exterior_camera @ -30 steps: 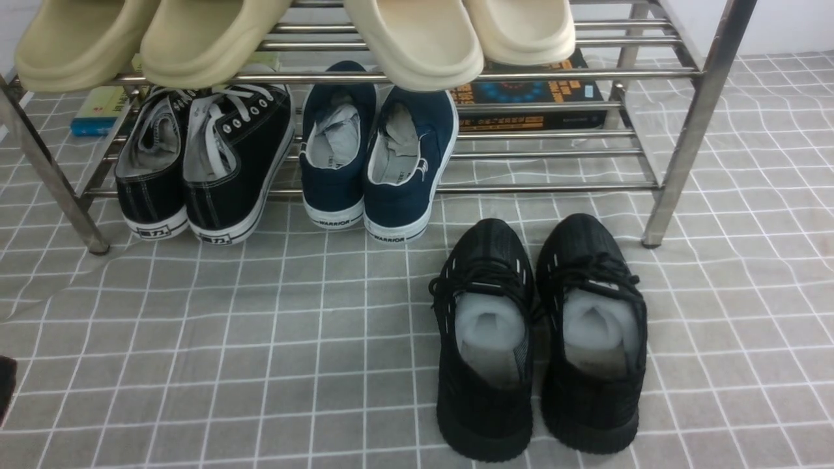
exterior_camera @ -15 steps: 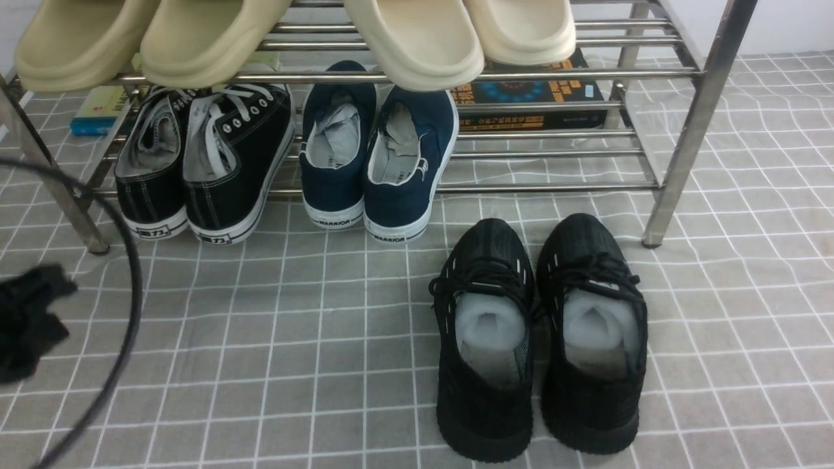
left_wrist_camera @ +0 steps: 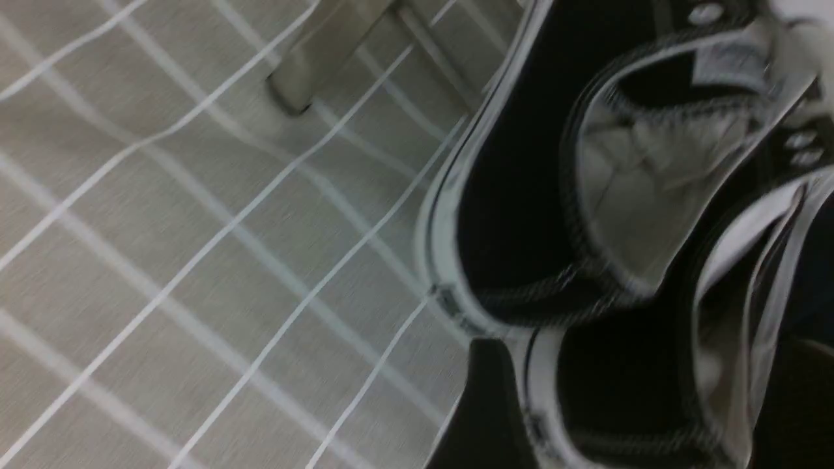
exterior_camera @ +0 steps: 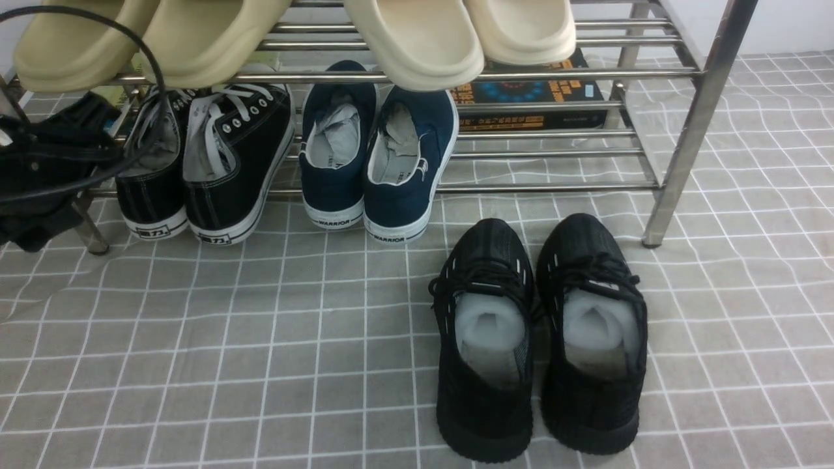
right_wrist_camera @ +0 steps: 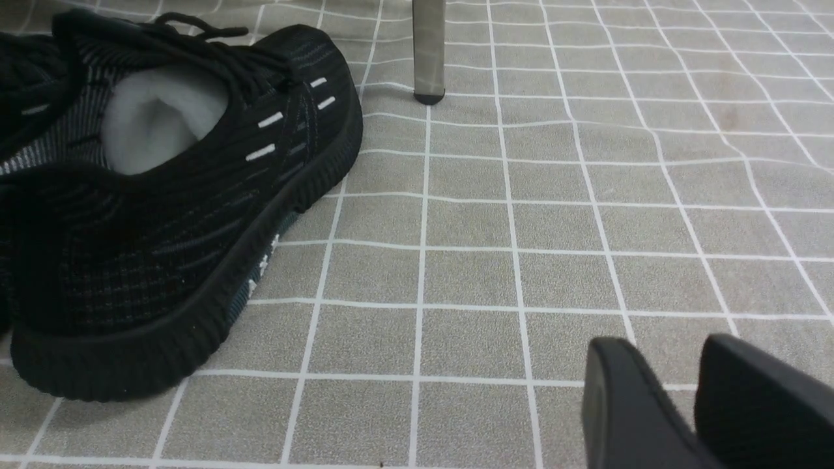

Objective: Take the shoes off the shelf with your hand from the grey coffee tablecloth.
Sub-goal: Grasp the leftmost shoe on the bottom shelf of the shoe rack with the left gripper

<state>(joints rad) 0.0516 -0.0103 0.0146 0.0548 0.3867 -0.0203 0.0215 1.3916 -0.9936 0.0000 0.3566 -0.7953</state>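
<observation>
Reaching stage: the left hand hovers just beside the black lace-up shoes on the shelf's bottom bars. It is wide open. Next, it needs a grip on a heel, then a lift onto the cloth.

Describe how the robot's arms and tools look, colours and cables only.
The left tool shows in the front view as a bulky matte black mass, with a thin black cable looping high over it. The right tool shows in its wrist view only as two smooth black fingers with rounded tips. No markings are visible on either.
</observation>
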